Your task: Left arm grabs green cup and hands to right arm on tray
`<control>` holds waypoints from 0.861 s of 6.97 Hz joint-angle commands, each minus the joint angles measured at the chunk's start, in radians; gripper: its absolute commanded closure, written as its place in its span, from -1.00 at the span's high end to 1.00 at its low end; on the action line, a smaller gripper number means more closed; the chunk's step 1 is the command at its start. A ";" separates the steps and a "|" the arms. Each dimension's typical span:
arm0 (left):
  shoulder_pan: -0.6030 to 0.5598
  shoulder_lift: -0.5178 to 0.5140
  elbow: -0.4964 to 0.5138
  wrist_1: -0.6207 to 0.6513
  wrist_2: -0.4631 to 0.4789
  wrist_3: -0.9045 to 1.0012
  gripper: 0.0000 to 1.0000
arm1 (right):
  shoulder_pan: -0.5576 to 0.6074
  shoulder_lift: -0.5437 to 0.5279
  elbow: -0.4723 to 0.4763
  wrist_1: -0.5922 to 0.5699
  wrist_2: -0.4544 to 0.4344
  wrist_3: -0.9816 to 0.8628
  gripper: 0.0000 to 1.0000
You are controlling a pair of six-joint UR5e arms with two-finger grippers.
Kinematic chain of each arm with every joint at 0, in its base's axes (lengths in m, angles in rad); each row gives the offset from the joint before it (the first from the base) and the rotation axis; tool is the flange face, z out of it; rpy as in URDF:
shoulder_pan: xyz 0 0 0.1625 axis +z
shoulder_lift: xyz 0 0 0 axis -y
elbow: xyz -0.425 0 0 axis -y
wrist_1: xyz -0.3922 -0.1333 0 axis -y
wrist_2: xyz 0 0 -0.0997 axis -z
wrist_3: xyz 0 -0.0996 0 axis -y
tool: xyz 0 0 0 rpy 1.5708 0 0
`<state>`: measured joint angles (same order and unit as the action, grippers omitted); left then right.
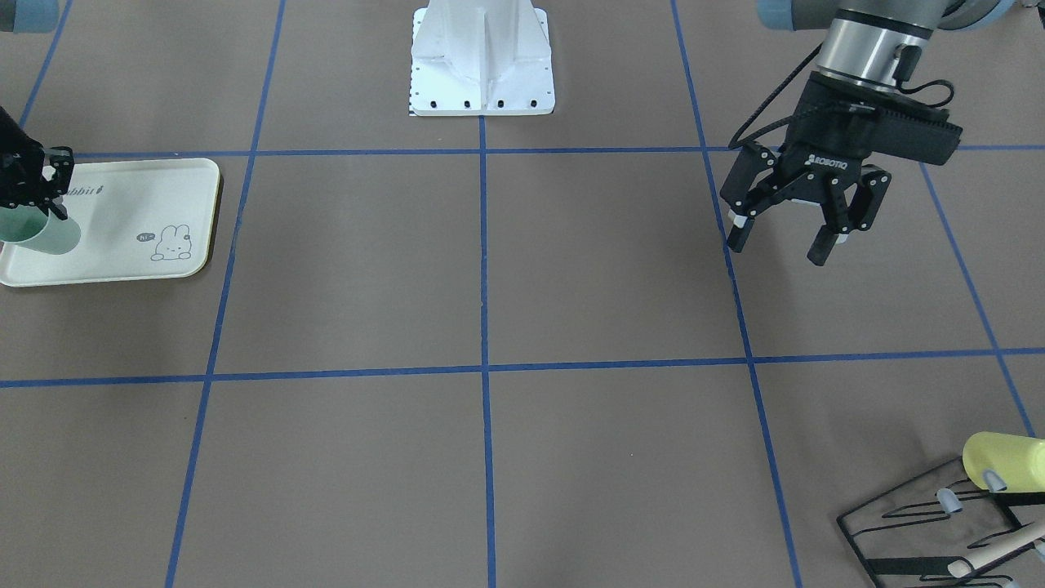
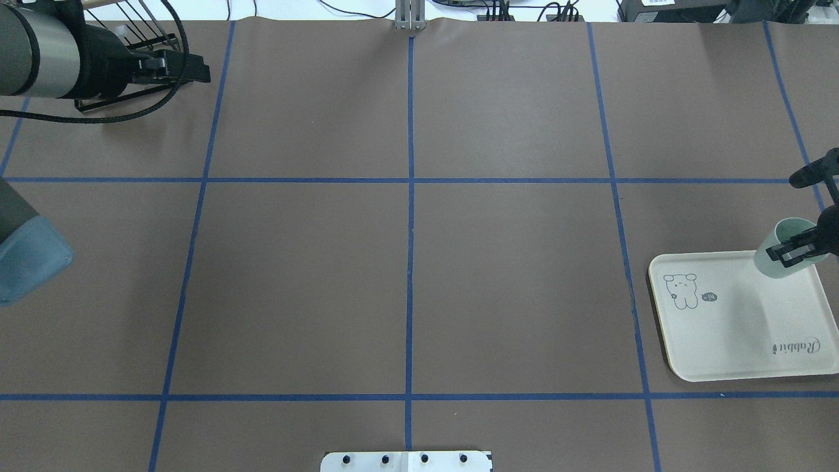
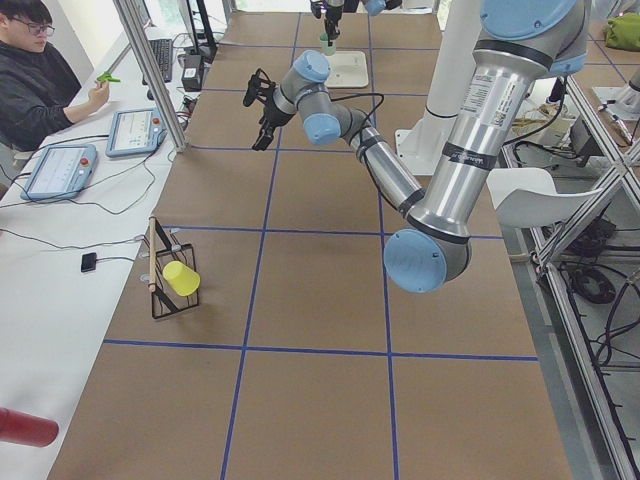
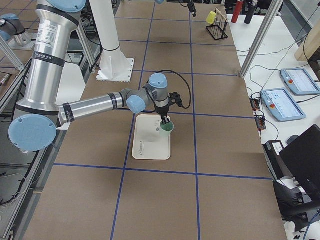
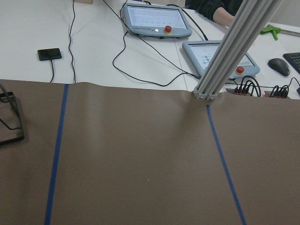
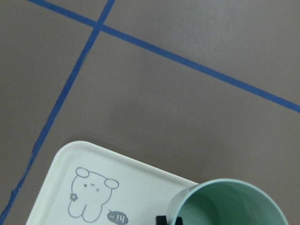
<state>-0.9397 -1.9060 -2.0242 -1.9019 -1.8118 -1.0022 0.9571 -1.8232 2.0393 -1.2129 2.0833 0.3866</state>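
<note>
Plainly, the right gripper is pinching the green cup near its rim. The cup hangs tilted just below the fingers, over a corner of the tray; whether its base touches the tray I cannot tell. Beyond the cup, the tray carries grey "Rabbit" script and a bunny saying "hi". The left gripper, marked "ROBOTIQ", is spread wide with nothing between its fingers, well apart from the cup. A yellow cup rests on a wire rack away from it.
</note>
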 commanded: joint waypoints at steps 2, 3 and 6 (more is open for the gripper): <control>-0.018 0.015 -0.002 -0.002 -0.014 0.017 0.99 | -0.093 -0.008 0.006 0.003 -0.020 0.009 -1.00; -0.019 0.015 -0.002 -0.002 -0.014 0.017 0.99 | -0.104 -0.010 -0.001 0.001 -0.020 0.009 -1.00; -0.018 0.016 -0.005 -0.002 -0.014 0.017 0.99 | -0.142 -0.010 -0.028 0.000 -0.026 0.009 -1.00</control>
<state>-0.9573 -1.8902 -2.0289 -1.9037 -1.8254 -0.9848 0.8288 -1.8330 2.0192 -1.2138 2.0608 0.3958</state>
